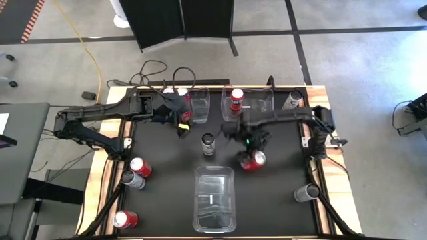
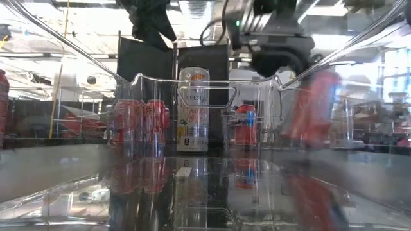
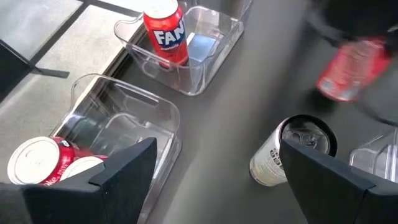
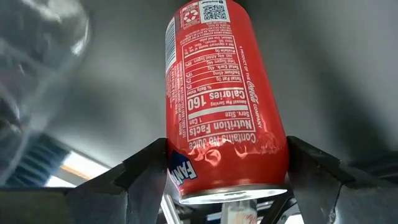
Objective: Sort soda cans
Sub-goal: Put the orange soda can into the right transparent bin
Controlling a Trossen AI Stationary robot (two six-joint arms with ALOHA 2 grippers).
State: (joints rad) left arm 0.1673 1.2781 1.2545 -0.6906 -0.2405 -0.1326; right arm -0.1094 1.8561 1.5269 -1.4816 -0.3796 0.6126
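Observation:
My right gripper (image 1: 251,152) is over the table's middle, right of centre, shut on a red can (image 1: 254,160), which shows blurred in the low view (image 2: 313,109). My left gripper (image 1: 181,124) hangs open beside the far-left clear bin (image 1: 198,107), touching nothing. That bin holds red cans (image 3: 38,163). A second far bin (image 1: 228,112) holds one upright red can (image 1: 235,100). A pale can (image 1: 209,143) stands upright on the mat between the two grippers. Other red and grey cans stand or lie at the table's left and right edges. My right gripper pinches the red can's side wall close to its silver-rimmed end (image 4: 211,158), one finger (image 4: 146,171) on each side, lying across the can. The wall looks wrinkled where the fingers meet it. The can is tilted and appears lifted clear of the mat.
A clear bin (image 1: 215,199) sits at the near middle. At the left edge are a red can (image 1: 140,167), a grey can (image 1: 132,179) and a red can (image 1: 125,219). Grey cans are at the far right (image 1: 291,100) and near right (image 1: 307,193).

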